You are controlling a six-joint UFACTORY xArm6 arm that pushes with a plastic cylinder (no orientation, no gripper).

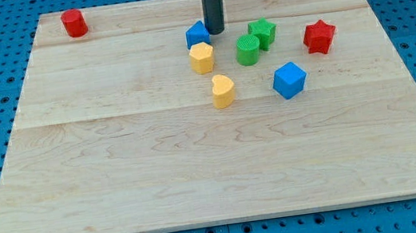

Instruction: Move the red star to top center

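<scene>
The red star [319, 37] lies on the wooden board [197, 158] at the view's upper right. My tip [215, 32] rests on the board near the top centre, far to the left of the red star. It stands right next to a blue block [197, 34], on that block's right side. A yellow block [202, 57] sits just below the blue one.
A green cylinder [248, 50] and a green star-like block [263, 33] sit between my tip and the red star. A blue cube [290, 80] lies below them, a yellow heart [223, 90] at centre. A red cylinder-like block [74, 23] is at the top left.
</scene>
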